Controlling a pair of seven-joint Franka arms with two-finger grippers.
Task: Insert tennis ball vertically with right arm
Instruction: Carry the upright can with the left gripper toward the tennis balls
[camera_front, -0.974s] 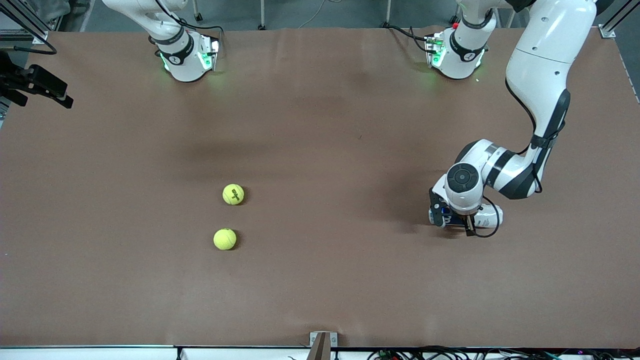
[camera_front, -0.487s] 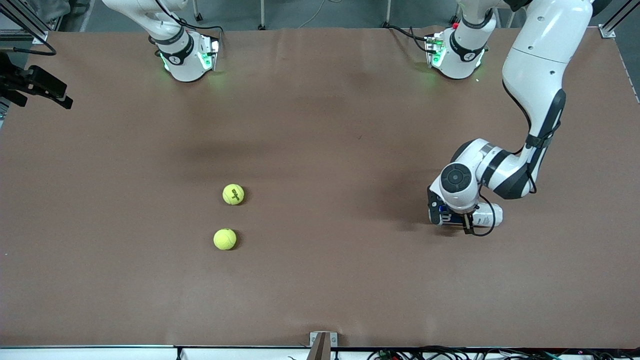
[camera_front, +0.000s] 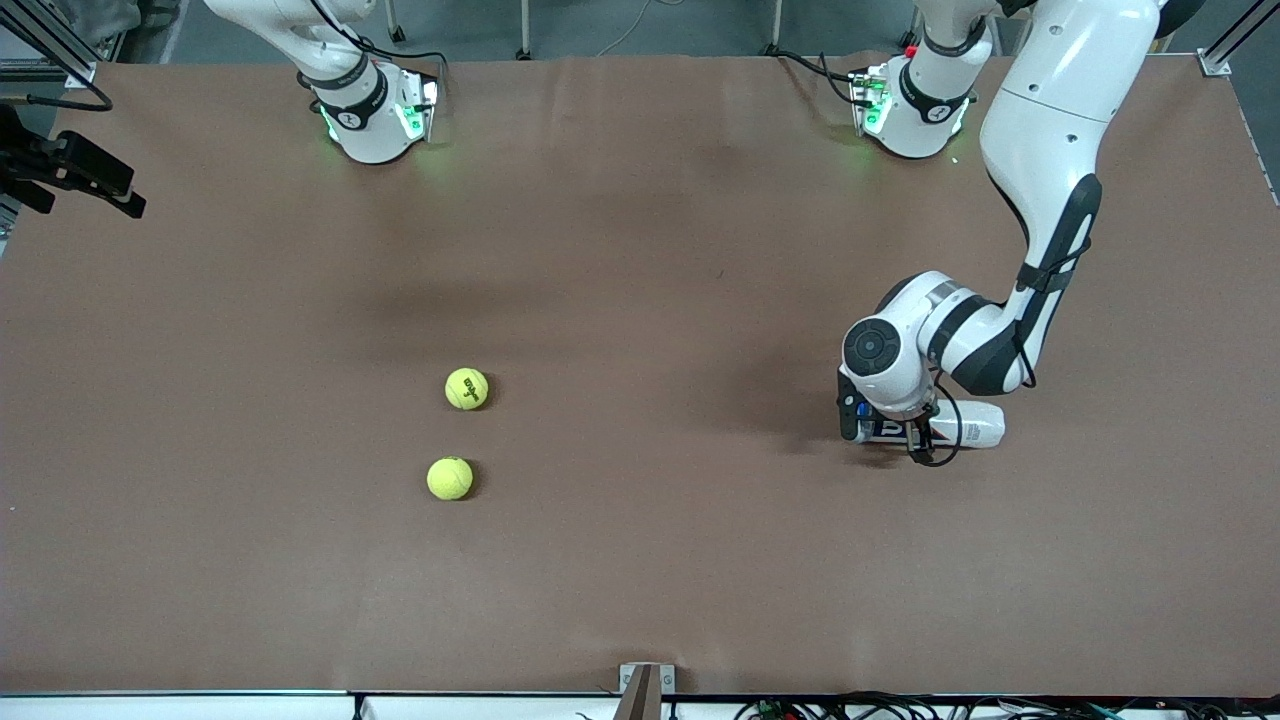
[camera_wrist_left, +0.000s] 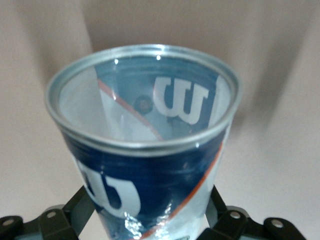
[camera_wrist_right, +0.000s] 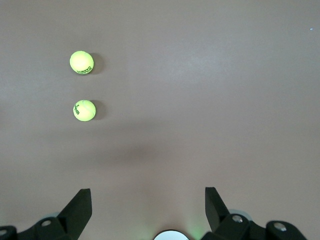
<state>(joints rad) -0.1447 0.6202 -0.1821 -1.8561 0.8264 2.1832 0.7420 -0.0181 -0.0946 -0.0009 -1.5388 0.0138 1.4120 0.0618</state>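
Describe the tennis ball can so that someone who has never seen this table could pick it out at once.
Start at the brown table and go toward the left arm's end, where the white arm bends down. The left tool is open around the tennis ball can, which lies on its side. Unlike the two yellow-green balls, it is a clear tube with a blue label, white lettering and an open metal rim.

Wilson tennis ball can (camera_wrist_left: 150, 145) — open mouth toward the camera, inside empty, metal rim ringing it. Left gripper's fingers (camera_wrist_left: 70, 215) flank the can's lower body — brown table (camera_wrist_left: 280, 100) around it.
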